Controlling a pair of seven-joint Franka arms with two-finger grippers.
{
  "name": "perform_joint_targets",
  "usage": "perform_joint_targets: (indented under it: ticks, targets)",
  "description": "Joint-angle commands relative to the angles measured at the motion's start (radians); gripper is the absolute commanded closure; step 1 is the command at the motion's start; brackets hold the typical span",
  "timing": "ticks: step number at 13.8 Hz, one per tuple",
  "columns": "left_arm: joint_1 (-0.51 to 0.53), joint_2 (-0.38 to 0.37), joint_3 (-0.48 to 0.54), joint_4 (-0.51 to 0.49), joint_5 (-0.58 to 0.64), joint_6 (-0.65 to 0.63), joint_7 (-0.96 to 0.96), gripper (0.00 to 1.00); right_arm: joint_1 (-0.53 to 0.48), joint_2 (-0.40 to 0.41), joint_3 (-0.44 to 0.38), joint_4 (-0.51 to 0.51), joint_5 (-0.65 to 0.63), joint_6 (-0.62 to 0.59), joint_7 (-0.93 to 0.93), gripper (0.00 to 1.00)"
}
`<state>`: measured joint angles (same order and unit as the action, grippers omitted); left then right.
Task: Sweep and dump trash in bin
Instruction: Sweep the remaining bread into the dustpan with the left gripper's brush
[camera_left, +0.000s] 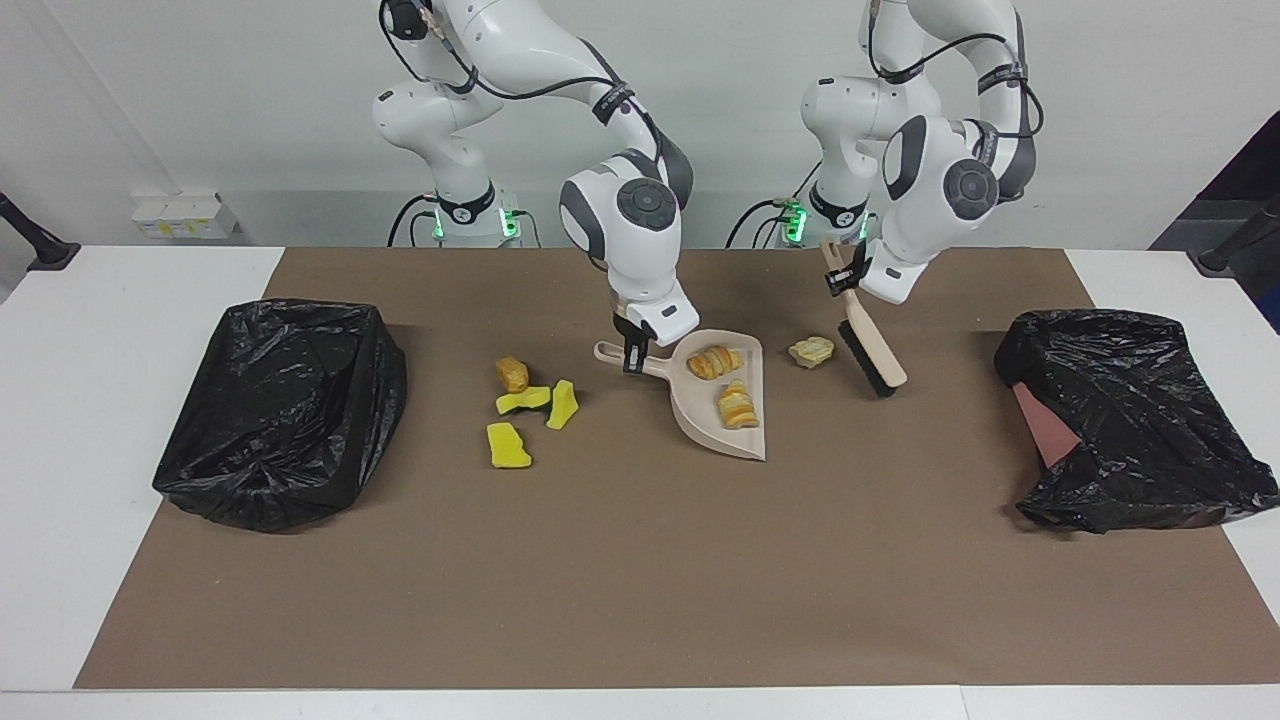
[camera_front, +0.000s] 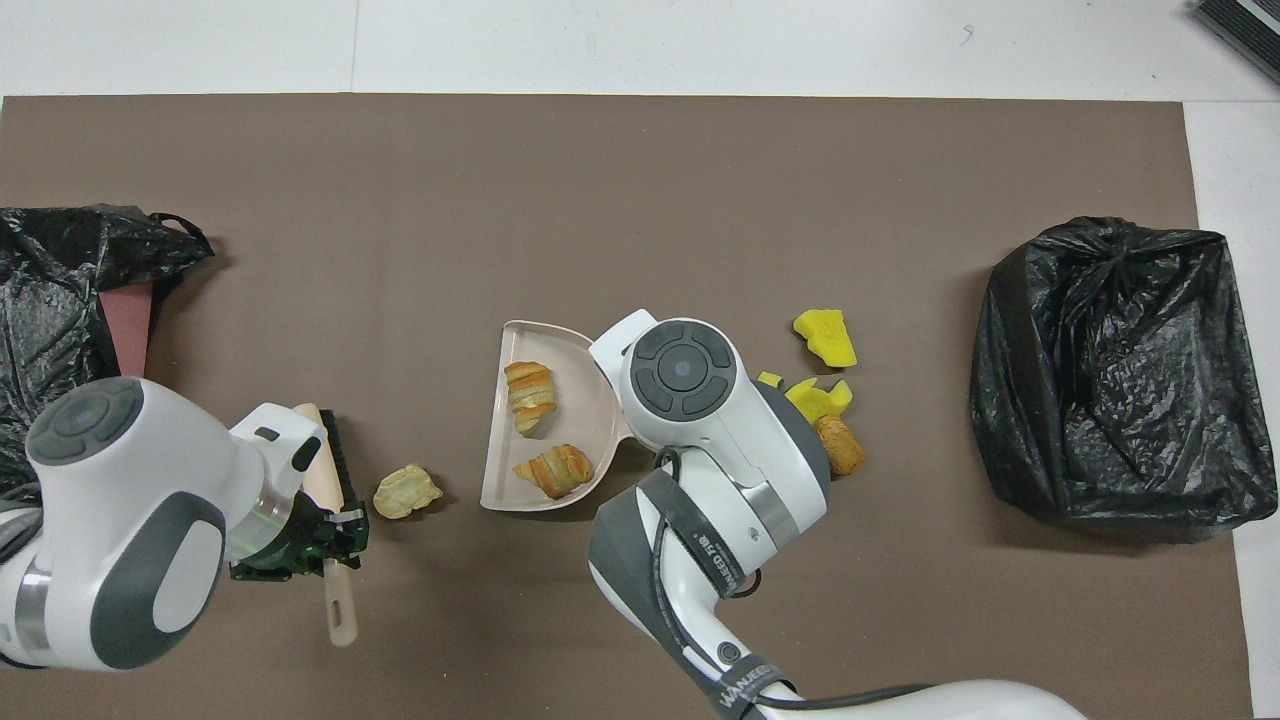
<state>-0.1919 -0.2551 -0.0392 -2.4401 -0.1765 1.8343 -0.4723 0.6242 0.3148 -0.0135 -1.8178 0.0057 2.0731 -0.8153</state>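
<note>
I work in a robotics lab, not anyone's home. My two white arms are bolted at the edge of a plain white counter (camera_left: 120, 300), green status lights glowing at their bases, cables looped along the links. A brown mat (camera_left: 640, 580) covers the work area against a bare white wall. Bins lined with black bags (camera_left: 285, 410) stand at either end, and the scraps are staged props: sponge chunks (camera_left: 508, 446) and toy croissants (camera_left: 714, 362).

Two trash lumps (camera_left: 727, 385) in the dustpan (camera_left: 700, 420), one lump (camera_left: 811, 351) between dustpan and brush (camera_left: 870, 350)
</note>
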Motion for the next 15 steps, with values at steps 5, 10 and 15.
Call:
perform_joint_targets:
  ticks: [5, 10, 15]
  targets:
    - [-0.177, -0.032, -0.016, -0.149, -0.006, 0.206, -0.023, 1.00, -0.003, -0.011, 0.006, -0.026, -0.007, -0.004, -0.027, 1.00]
    - [-0.375, 0.121, -0.016, -0.076, -0.236, 0.463, -0.025, 1.00, -0.020, -0.025, 0.006, -0.015, -0.007, -0.038, -0.057, 1.00]
    - [-0.391, 0.155, -0.011, -0.028, -0.242, 0.473, 0.001, 1.00, -0.037, -0.033, 0.006, -0.017, -0.004, -0.045, -0.061, 1.00]
